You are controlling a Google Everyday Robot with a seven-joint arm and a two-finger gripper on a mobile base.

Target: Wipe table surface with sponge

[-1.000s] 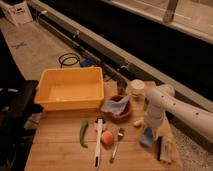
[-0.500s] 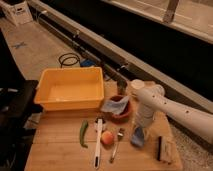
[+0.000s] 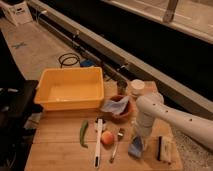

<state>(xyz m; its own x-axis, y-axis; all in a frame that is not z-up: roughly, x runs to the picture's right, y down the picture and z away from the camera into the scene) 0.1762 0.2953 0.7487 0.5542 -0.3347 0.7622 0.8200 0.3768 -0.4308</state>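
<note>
Camera view, pincer (image 3: 139,138) touching sponge (image 3: 134,148) on table (image 3: 55,150)

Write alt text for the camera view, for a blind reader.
A white robot arm reaches from the picture's right, its pincer down at a blue sponge on the wooden table. Behind sit a yellow plastic tub and a brown bowl holding a blue cloth.

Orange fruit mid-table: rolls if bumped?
Likely rolls: the fruit looks round, loose on the table. The white-handled tool beside it may block leftward. The gripper is at the sponge to its right; a wipe could nudge it.
</note>
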